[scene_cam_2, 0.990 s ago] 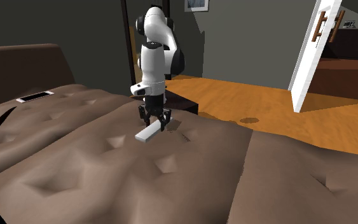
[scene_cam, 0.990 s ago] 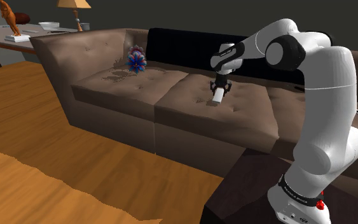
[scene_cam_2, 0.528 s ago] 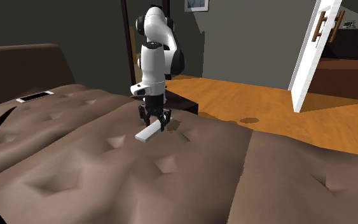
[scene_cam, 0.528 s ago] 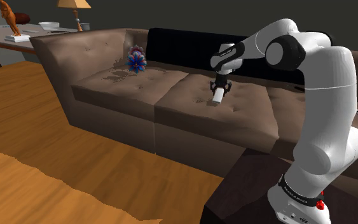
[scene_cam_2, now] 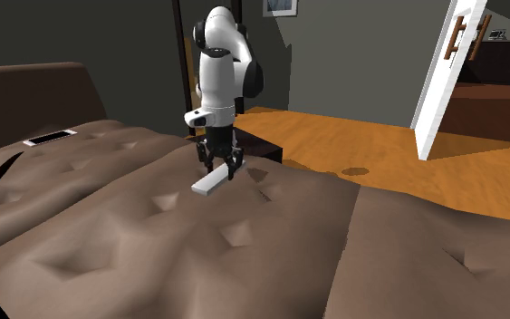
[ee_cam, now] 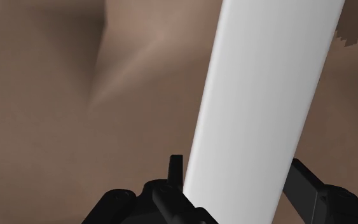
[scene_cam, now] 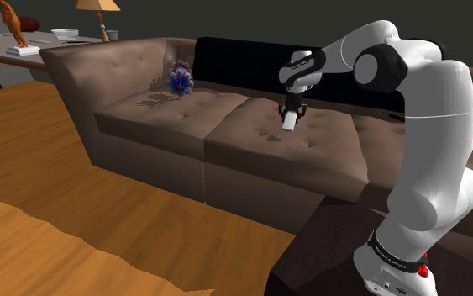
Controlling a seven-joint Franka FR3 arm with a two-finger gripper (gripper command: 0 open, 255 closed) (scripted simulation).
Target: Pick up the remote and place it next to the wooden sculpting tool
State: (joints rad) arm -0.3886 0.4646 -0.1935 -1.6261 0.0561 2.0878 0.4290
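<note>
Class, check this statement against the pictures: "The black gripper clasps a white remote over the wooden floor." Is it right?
Not quite: the place is wrong. The gripper does clasp the white remote, but over the brown sofa seat cushion, as the second exterior view shows. The rest of the statement stands.

"What has moved in the last second?"

"The gripper has risen slightly, taking the white remote up with it from the brown sofa cushion."

"And the arm?"

"Its wrist is now higher over the seat."
</note>
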